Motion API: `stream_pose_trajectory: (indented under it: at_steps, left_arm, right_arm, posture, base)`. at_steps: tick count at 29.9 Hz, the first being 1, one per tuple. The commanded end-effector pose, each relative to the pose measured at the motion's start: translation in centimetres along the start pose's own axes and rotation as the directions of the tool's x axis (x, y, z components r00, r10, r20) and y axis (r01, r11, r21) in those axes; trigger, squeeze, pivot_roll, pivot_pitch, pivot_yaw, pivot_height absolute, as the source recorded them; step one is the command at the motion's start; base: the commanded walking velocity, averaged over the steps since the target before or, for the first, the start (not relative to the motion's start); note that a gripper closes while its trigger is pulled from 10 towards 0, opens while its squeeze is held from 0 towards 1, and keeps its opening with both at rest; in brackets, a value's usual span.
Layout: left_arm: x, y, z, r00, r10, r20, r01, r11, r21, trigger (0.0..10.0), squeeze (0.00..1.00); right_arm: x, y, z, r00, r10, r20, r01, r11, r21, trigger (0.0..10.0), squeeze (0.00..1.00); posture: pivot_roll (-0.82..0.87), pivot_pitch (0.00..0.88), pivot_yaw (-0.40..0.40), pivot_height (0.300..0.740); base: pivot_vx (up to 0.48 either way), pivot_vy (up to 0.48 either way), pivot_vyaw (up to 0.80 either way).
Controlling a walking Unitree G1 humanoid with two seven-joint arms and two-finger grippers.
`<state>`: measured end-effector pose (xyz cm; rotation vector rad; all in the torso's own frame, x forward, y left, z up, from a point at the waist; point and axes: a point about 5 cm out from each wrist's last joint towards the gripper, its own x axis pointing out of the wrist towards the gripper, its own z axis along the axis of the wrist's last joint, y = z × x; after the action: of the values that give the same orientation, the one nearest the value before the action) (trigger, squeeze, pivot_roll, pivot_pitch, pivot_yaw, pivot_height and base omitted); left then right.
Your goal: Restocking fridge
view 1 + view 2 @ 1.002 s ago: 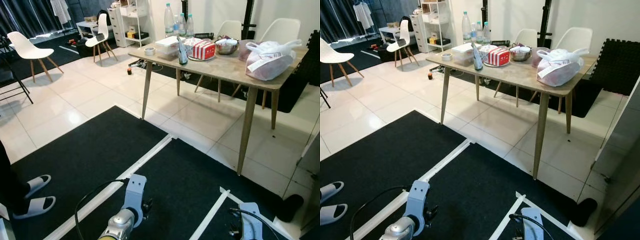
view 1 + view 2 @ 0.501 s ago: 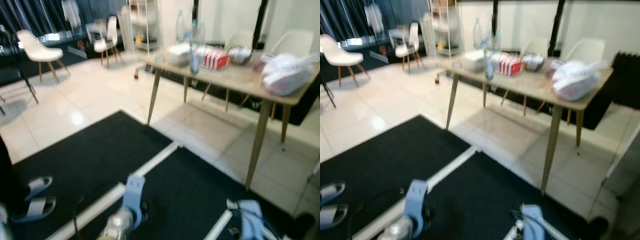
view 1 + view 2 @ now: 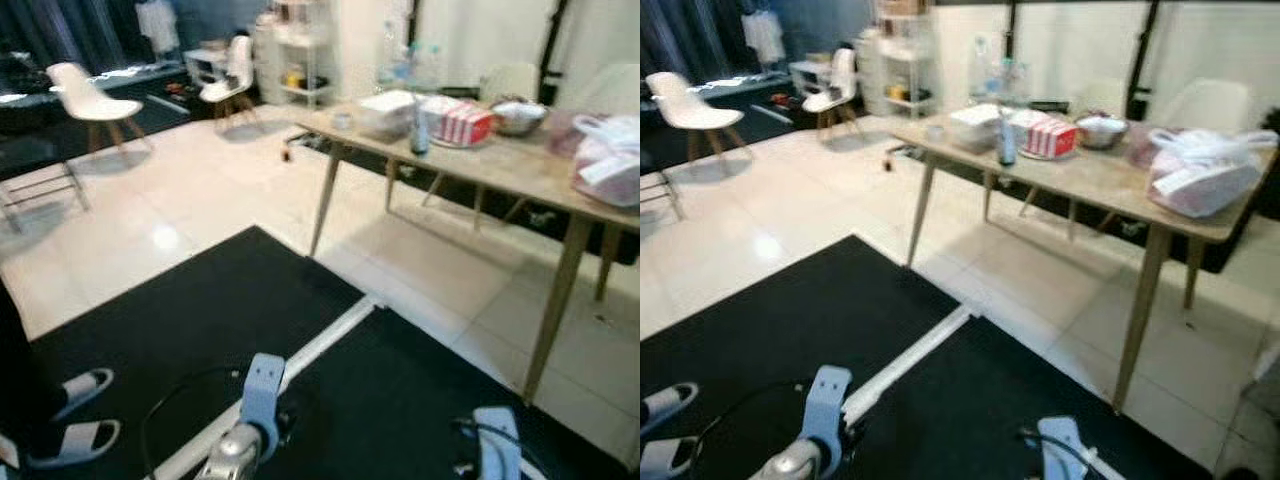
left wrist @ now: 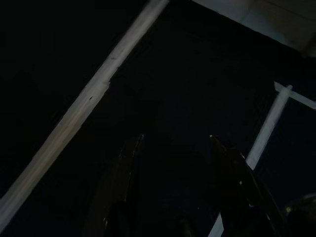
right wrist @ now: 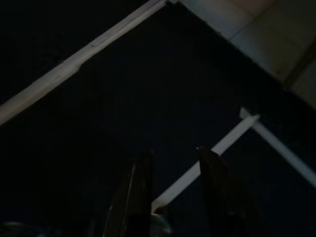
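Slippers point(image 3: 75, 412) of a person stood at far left on the black mat point(image 3: 180, 330). Left gripper point(image 4: 175, 143) hung idle over the mat, jaws apart, holding nothing. White strip point(image 3: 300, 360) crossed the mat between the arms. Right gripper point(image 5: 173, 155) hung low too, jaws narrowly parted, empty. Wooden table point(image 3: 1090, 180) stood ahead to the right, well apart from both grippers, carrying a clear container point(image 3: 975, 125), a bottle point(image 3: 1007, 140), a red-striped box point(image 3: 1050, 138), a metal bowl point(image 3: 1102, 130) and a tied plastic bag point(image 3: 1205, 172). White chairs point(image 3: 80, 95) stood far back left.
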<state>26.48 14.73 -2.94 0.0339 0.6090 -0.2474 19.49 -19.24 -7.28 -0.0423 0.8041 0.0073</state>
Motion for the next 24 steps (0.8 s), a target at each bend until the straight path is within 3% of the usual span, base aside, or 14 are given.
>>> stream_pose_trajectory:
  at_steps: [1,20,24]
  left_arm:
    - [0.01,0.00,0.01,1.000,-0.002,-0.002,0.002,1.000,0.000,10.0,0.00]
    - [0.00,0.04,0.02,1.000,-0.007,-0.003,0.008,1.000,0.006,10.0,0.00]
    - [-0.01,0.03,-0.03,1.000,-0.007,-0.005,0.007,1.000,0.004,10.0,0.00]
  right_arm:
    - [0.01,-0.47,0.24,1.000,-0.012,0.006,0.012,1.000,0.000,10.0,0.00]
    - [0.06,-0.35,0.38,1.000,-0.010,0.010,0.010,1.000,0.002,10.0,0.00]
    - [0.10,-0.31,0.50,1.000,-0.009,0.013,0.009,1.000,-0.016,10.0,0.00]
  posture:
    - [-0.08,0.006,0.103,0.726]
    - [-0.08,0.000,0.106,0.726]
    - [-0.08,0.000,0.104,0.726]
  base:
    - [0.311,0.000,-0.80]
    - [0.307,0.000,-0.80]
    - [0.301,0.000,-0.17]
